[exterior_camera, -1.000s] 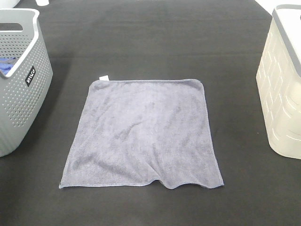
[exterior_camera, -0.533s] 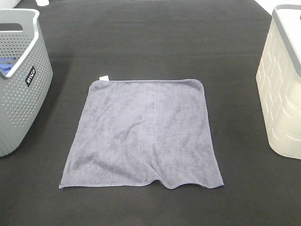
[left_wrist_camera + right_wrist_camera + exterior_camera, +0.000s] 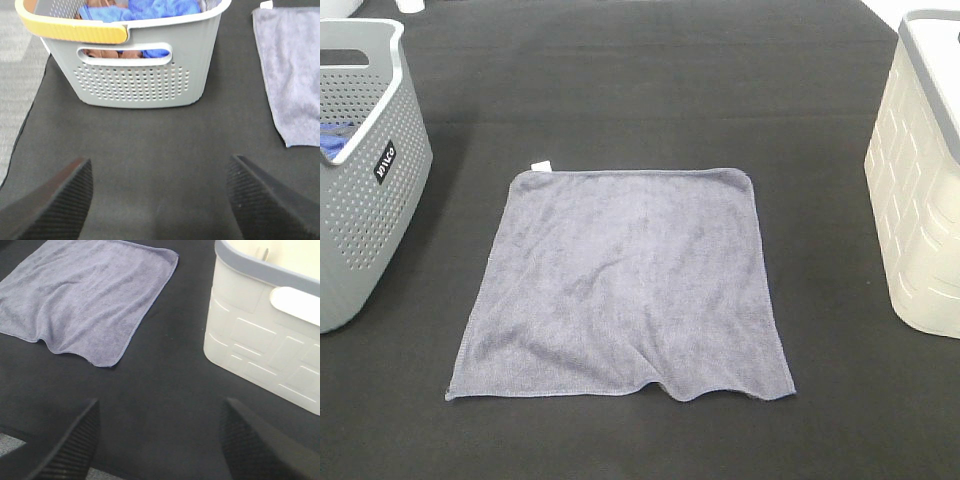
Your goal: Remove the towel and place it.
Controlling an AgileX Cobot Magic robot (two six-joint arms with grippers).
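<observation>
Basket first: the grey perforated plastic basket (image 3: 365,170) on your left holds a bright blue cloth (image 3: 150,9). Centre, the square grey-lavender microfibre towel (image 3: 625,285) lies spread flat on the black mat (image 3: 640,90), likely laid out for an easy pinch. Right stands the cream plastic bin (image 3: 925,190). Your left gripper (image 3: 159,200) and right gripper (image 3: 159,440) both hover spread wide, holding nothing

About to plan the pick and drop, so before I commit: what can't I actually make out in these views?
- White basket interior: the exterior high frame edge cuts it off; the right wrist view shows only a sliver.
- Grey basket contents: a blue cloth shows, something brown beneath it is unidentifiable.
- Towel tag: too small to read.
- Both end effectors: absent from the exterior high view.
</observation>
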